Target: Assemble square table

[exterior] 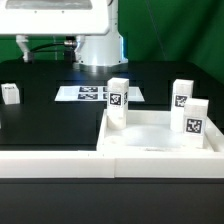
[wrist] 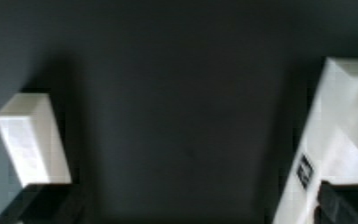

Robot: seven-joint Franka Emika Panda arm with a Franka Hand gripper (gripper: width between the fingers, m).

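1. Square table top (exterior: pixel 160 135): lies flat on the black table (exterior: pixel 45 115), toward the exterior view's right, rim upward. Three legs stand upright at its corners: leg A (exterior: pixel 118 95) at the far corner on the exterior view's left, leg B (exterior: pixel 181 94) at the far corner on the right, leg C (exterior: pixel 194 116) nearer, at the right rim.
2. Fourth leg (exterior: pixel 10 94): loose on the black table, well apart from the top, at the exterior view's left edge.
3. Gripper: visible in the exterior view at the upper left, just below the white robot body (exterior: pixel 75 25). In the wrist view only dark shapes at the lower corners. The fingers are apart; nothing visibly held.
4. Wrist view: a white block (wrist: pixel 30 138) on one side and a tagged white part (wrist: pixel 345 120) on the other, with bare table between. Which pieces these are is uncertain.
5. Risk (judgement): whether the three legs are fully seated cannot be seen; an arm passing low over the top could knock one over.
6. Risk (judgement): the loose leg is small and smooth-sided; an off-centre pinch could make it twist or slip.
7. Materials: top and legs are matte white hard plastic, boxy, with black-and-white square tags. The marker board (exterior: pixel 95 93) lies flat behind the top.
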